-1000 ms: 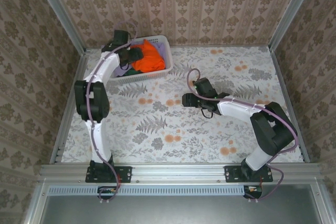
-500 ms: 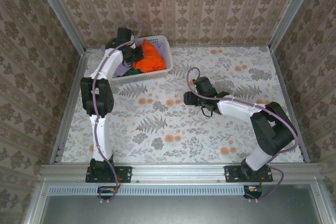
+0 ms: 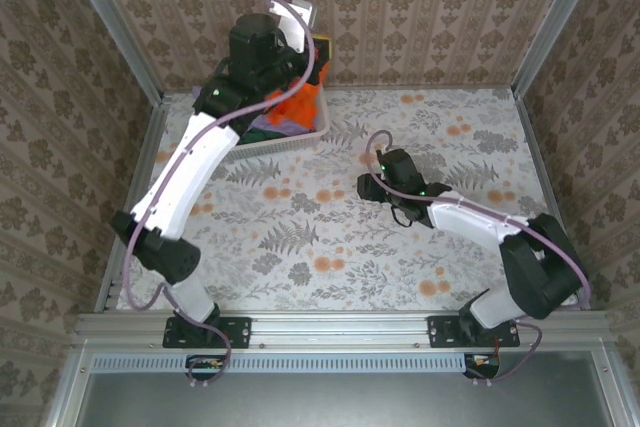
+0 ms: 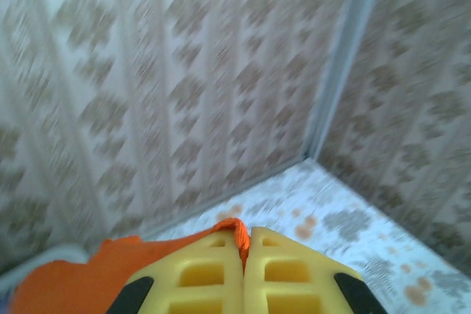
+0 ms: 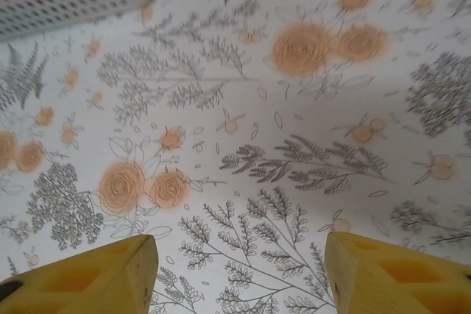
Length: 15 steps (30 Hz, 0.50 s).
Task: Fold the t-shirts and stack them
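The left gripper has snapped from open to shut in the last second. Its yellow fingers now press together on a pinched fold of the bright orange, soft cloth t-shirt. The left arm has also risen sharply. A second ago it reached low into the white plastic lattice basket at the far left of the table; now the wrist sits high above that basket, and the left wrist view looks out at the patterned wall and the far corner, not down into the laundry. The orange t-shirt trails from the shut fingers down into the basket, so most of it still lies there, partly lifted.

The right gripper hangs low over the floral-printed table surface right of the basket, fingers apart and holding nothing. It has narrowed slightly and barely shifted.

My reading is that the pick has succeeded and the shirt is being drawn out. Laying it flat, folding it and stacking it all remain to be done.
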Each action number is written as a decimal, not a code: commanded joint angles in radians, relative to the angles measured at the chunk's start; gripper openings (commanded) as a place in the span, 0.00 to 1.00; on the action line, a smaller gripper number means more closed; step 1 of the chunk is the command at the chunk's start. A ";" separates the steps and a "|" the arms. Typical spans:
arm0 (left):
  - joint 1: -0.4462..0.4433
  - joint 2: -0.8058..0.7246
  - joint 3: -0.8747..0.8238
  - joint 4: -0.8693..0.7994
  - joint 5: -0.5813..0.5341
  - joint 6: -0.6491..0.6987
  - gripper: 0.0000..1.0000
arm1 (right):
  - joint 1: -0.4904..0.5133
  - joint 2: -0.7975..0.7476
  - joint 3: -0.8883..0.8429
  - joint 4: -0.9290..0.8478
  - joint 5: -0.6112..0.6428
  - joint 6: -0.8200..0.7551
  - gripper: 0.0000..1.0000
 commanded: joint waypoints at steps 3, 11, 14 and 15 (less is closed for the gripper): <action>-0.096 -0.031 0.059 0.052 -0.059 0.122 0.00 | 0.006 -0.168 -0.094 0.101 0.099 -0.019 0.69; -0.040 0.088 0.056 -0.042 -0.076 -0.056 0.11 | -0.009 -0.299 -0.175 0.141 0.194 -0.005 0.81; 0.003 0.208 0.102 -0.180 -0.075 -0.132 0.36 | -0.027 -0.276 -0.152 0.090 0.223 0.027 0.86; 0.024 0.254 0.124 -0.234 -0.063 -0.163 0.47 | -0.036 -0.265 -0.143 0.071 0.229 0.039 0.86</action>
